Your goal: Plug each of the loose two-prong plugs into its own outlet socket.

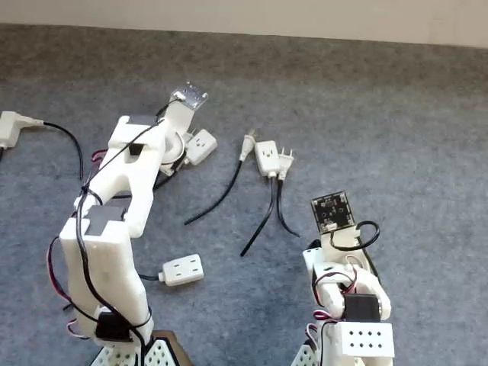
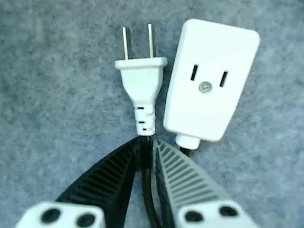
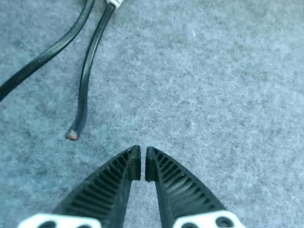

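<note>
Table: the grey, felt-like table surface (image 1: 396, 99) carries every socket, plug and cord.
Left arm: the white plastic left arm (image 1: 122, 198) lies stretched toward the far middle of the table.
Right arm: the white plastic right arm (image 1: 347, 305) sits folded close to its base, well apart from the left arm's work.
Socket: the white rectangular outlet socket block (image 2: 211, 80) lies flat with its slotted face up, just beside the held plug.
Plug: the white two-prong plug (image 2: 141, 78) lies on the table, its metal prongs pointing straight away from the left gripper.
Middle group: a second white socket block (image 1: 266, 156) lies between the arms with two loose white plugs (image 1: 248, 142) beside it, nearer the right arm.
Left gripper: the black ribbed left gripper (image 2: 145, 145) is clamped on the black cord (image 2: 148, 204) directly behind the plug's collar.
Right gripper: the black ribbed right gripper (image 3: 143, 164) has its tips drawn almost together around nothing, above bare table.
Key relation: plug and socket have parallel long axes, side by side, so the prongs run along the table while the slots open upward.
Judgement: the left arm is the one placed to act. The plug probably has to be lifted, tipped prongs-down and carried sideways over the slots.
</note>
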Motion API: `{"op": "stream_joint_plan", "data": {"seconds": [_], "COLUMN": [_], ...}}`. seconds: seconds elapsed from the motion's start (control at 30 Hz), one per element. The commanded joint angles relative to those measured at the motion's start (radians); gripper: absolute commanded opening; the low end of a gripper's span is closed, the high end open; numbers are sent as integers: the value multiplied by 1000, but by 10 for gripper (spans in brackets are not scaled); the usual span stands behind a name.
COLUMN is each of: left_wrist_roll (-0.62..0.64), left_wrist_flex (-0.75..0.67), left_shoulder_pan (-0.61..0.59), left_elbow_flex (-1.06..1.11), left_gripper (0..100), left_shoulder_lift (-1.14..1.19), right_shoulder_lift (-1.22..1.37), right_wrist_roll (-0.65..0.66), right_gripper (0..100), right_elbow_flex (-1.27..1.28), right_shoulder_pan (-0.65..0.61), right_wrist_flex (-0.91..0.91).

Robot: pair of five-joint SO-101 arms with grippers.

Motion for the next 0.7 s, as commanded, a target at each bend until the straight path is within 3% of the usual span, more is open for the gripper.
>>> {"op": "stream_joint_plan", "data": {"seconds": [0.0, 0.23, 0.43, 0.57, 0.67], "left_wrist_roll": [5, -3, -68, -66, -69], "left_wrist_flex": [80, 428, 835, 836, 836], "left_shoulder_pan": [-19, -24, 111, 194, 285], "left_elbow_flex": [-84, -472, -822, -773, -627], "left_gripper": [5, 4, 4, 4, 4], "left_shoulder_lift": [-1, -45, -28, -82, -148], "right_shoulder_lift": [-10, -10, -7, -5, -7], "right_wrist_roll": [11, 11, 11, 66, 83], "right_gripper": [33, 33, 33, 33, 33], "right_elbow_flex": [7, 7, 4, -41, -127], "right_shoulder_pan": [-4, -4, -4, 7, 90], "right_wrist_flex": [4, 4, 10, 82, 185]}}
